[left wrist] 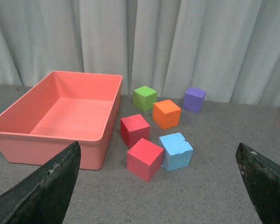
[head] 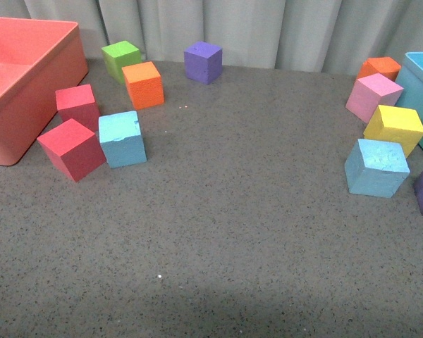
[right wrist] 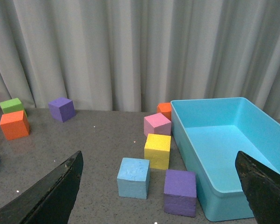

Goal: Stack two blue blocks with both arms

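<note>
One blue block [head: 122, 139] rests on the grey table at the left, touching a red cube [head: 72, 148]. The other blue block [head: 376, 167] sits at the right, in front of a yellow cube [head: 395, 127]. Neither arm shows in the front view. In the left wrist view my left gripper [left wrist: 157, 158] is open and empty, with the left blue block [left wrist: 176, 150] ahead between its wide-spread fingers. In the right wrist view my right gripper [right wrist: 158, 161] is open too, with nothing in it. The right blue block [right wrist: 133, 177] lies ahead of it, beside a purple cube [right wrist: 180, 192].
A salmon bin [head: 53, 77] stands at the far left and a light blue bin [right wrist: 226, 205] at the far right. Red [head: 77, 104], orange [head: 143, 84], green [head: 120, 58] and purple [head: 203, 61] cubes lie at the back left. Pink [head: 373, 96] and orange [head: 380, 67] cubes lie at the back right.
</note>
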You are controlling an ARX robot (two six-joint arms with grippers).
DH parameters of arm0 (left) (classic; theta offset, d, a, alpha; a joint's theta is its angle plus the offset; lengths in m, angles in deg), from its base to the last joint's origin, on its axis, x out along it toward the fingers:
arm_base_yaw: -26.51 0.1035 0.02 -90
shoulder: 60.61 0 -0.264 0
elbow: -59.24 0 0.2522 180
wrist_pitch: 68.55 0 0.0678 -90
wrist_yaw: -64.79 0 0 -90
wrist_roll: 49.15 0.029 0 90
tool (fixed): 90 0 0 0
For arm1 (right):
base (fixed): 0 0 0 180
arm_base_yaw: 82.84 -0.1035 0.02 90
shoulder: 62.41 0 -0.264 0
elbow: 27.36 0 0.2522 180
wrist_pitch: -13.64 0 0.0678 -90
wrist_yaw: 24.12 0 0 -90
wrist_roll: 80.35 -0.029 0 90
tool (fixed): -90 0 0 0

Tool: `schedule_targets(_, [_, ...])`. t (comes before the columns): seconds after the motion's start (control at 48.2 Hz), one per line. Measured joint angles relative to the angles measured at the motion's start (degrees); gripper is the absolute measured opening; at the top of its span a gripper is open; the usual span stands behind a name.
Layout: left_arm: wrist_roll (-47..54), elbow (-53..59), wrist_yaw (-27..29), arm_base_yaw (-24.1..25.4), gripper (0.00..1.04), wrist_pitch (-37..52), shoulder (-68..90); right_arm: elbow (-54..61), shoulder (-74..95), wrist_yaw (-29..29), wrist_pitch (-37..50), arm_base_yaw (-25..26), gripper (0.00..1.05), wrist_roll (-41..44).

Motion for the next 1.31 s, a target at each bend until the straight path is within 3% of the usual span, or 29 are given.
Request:
schedule_targets(0.954, [0.0,0.0,0.0,0.0,0.98,0.0,0.0,0.0,0.0,0.0,0.0,0.0,0.95,0.0])
schedule_targets(0.996, [0.0,0.0,0.0,0.0,0.98,0.0,0.0,-0.2,0.5,-2.0,-0.8,-0.6,0.95,0.9])
schedule_targets(1.079, [0.0,0.0,0.1,0.0,0.98,0.0,0.0,-4.1,7.9,-13.9,-6.4,-3.9,0.95,3.6])
schedule_targets(1.141, [0.0,0.0,0.0,0.0,0.98,0.0,0.0,-6.3,14.3,-14.5,-5.3,-4.0,0.95,3.6])
schedule_targets(1.307, [0.0,0.0,0.0,0.0,0.98,0.0,0.0,-12.6,34.6,-9.4,5.8,-2.2,0.95,2.0])
